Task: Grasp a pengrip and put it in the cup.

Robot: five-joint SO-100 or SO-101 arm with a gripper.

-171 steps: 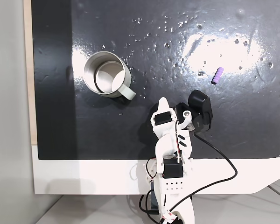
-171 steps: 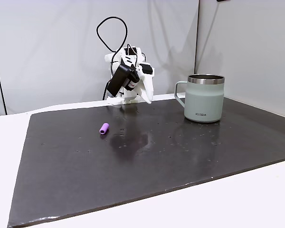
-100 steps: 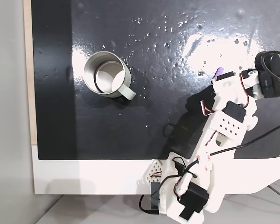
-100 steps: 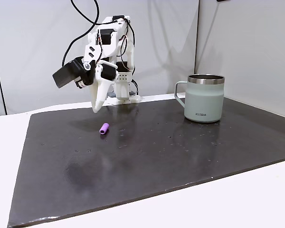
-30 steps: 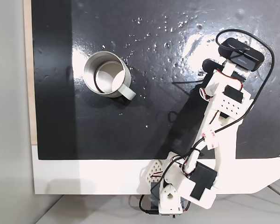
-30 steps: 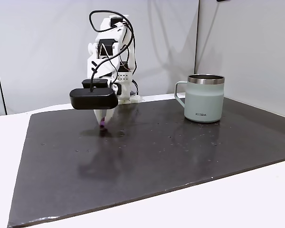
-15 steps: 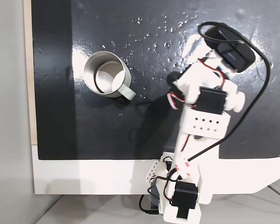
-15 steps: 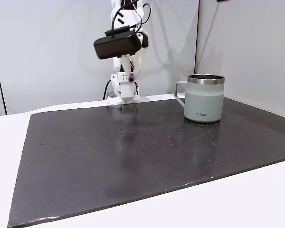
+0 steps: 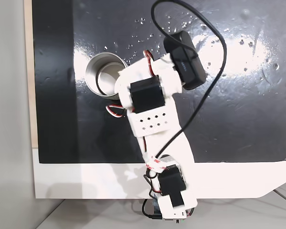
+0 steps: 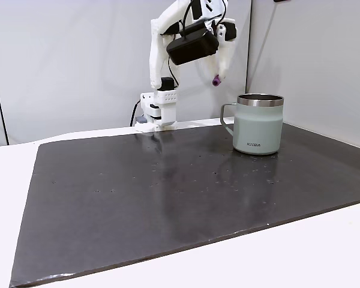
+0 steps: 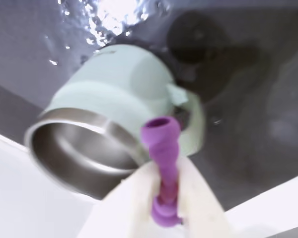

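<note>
white gripper (image 11: 164,198) raised high, jaws pinching the purple pengrip (image 11: 161,148) end-on, carried in the air just short of the grey metal cup (image 10: 258,123) on the dark mat (image 10: 168,192). seen from the side, pengrip (image 10: 216,79) above and beside the cup's handle, probably not yet over the opening, though blur leaves doubt. best to centre above the rim, lower slightly, then release.
</note>
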